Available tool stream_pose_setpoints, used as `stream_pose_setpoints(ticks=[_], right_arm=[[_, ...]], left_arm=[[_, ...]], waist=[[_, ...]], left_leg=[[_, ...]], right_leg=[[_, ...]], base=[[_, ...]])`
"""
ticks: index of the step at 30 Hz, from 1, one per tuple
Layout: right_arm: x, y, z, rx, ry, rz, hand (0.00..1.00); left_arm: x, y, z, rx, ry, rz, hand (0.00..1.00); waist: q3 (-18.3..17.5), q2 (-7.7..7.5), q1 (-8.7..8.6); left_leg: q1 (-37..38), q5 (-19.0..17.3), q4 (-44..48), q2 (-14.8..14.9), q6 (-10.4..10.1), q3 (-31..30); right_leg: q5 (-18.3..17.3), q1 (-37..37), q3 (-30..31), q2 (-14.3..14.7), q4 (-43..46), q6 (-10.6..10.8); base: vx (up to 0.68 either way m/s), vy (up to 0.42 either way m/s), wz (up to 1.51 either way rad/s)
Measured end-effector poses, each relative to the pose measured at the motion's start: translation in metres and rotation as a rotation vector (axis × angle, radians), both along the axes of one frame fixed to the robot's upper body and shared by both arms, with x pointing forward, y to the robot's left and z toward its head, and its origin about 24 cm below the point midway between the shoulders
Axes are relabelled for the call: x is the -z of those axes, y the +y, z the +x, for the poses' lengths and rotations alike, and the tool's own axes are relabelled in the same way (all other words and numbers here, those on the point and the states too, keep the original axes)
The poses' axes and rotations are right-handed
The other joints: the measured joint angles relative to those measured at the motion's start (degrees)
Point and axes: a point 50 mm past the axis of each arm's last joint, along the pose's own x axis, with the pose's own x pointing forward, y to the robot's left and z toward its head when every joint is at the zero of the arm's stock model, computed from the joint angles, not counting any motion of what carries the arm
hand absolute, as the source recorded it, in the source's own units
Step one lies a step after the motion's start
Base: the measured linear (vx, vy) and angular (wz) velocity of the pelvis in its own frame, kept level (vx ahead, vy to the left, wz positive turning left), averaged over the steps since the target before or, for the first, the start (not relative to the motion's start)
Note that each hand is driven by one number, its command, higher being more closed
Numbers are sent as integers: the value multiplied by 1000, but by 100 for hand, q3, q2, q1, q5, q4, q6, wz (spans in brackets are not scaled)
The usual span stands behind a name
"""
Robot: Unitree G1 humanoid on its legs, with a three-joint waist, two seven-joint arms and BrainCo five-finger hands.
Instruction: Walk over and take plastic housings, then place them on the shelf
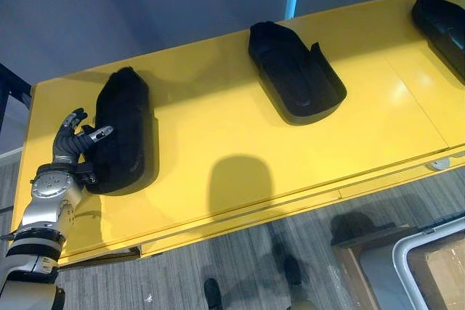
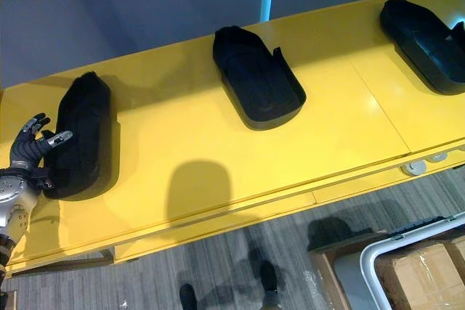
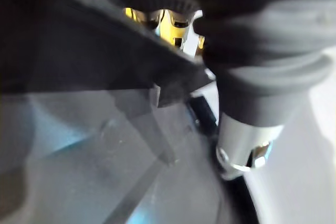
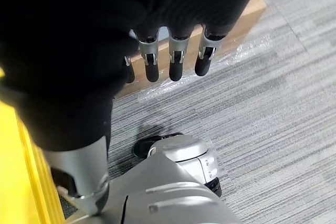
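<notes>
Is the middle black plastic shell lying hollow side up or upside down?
Hollow side up. The middle black plastic housing lies on the flat yellow shelf, showing a raised rim around its sunken inside.

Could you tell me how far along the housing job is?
Done: two housings lie on the shelf: the middle housing and the right housing. In hand: the left hand rests open against the left housing, which is still tipped up on the shelf. The right hand hangs open over the floor, holding nothing. Left: laying the left housing flat and drawing the left hand away.
</notes>
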Motion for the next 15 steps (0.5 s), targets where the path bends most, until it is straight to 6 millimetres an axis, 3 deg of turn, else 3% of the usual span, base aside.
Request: stream_pose_setpoints(ticks=[3,6,11,15], right_arm=[[1,-1,-2,19,7,5,0],[3,2,-6,53,15,21,0],[6,1,-15,104,35,35,0],[10,-1,-29,170,70,56,0]], left_arm=[[1,-14,5,26,-23,-39,0],[-14,-41,5,110,-166,-137,0],[-69,-53,-37,108,-603,-218,0],[-80,-63,-75,-46,-793,-78,0]], waist=[[5,20,28],[5,27,57],[-128,91,135],[-438,184,214]], left_leg=[[48,1,0,0,1,-49],[78,9,1,1,8,-157],[269,3,-12,0,2,-152],[461,-18,-11,4,-19,-231]], right_leg=[[-1,78,-47,-2,0,0],[-3,171,-153,-9,-3,-1],[-43,354,-136,-9,-2,33],[-118,600,-188,-13,4,60]], base=[[-1,12,7],[1,20,14],[11,18,-1],[23,12,9]])
